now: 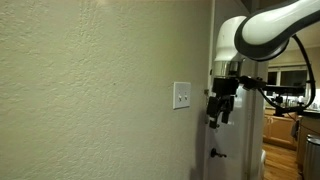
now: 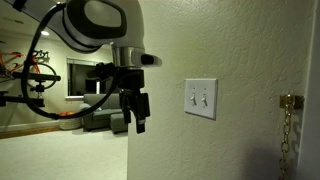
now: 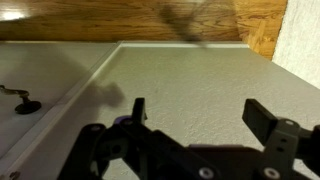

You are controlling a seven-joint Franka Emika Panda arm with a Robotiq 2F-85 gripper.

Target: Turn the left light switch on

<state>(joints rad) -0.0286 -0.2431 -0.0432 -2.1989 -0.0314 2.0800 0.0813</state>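
White double wall plate (image 2: 200, 98); left light switch (image 2: 193, 99) tiny toggle; gripper (image 2: 137, 122) spread, empty, well apart.

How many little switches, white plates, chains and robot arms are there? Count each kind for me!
Toggles: 2 (left light switch, right toggle)
Wall plate: 1
Chain: 1
Robot arm: 1
Total: 5

The white arm (image 1: 270, 30) is holding its dark claw (image 1: 219, 108) just beside the white switch plate (image 1: 181, 95) on the textured wall (image 1: 90, 90), not touching.
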